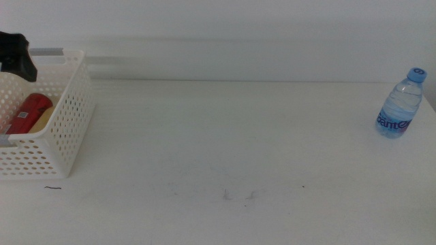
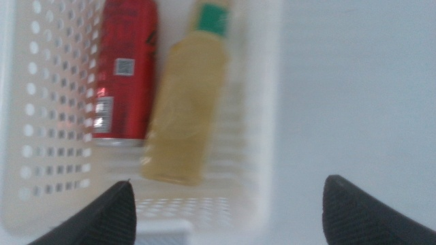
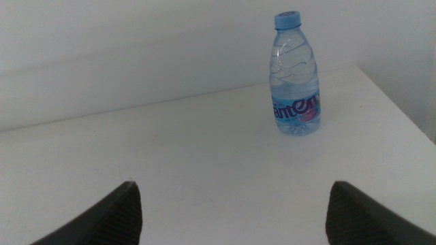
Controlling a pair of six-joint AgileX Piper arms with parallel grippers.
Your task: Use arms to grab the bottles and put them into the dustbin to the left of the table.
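Note:
The white perforated dustbin stands at the table's left edge. Inside it lie the red can and the yellow-tea bottle, side by side; the can also shows in the left wrist view. My left gripper hovers over the dustbin, open and empty. The clear water bottle with a blue cap stands upright at the table's far right. My right gripper is open and empty, some way short of that bottle; it is out of the middle view.
The white table bears a few small dark marks near the front middle. The table's right edge runs just beyond the water bottle.

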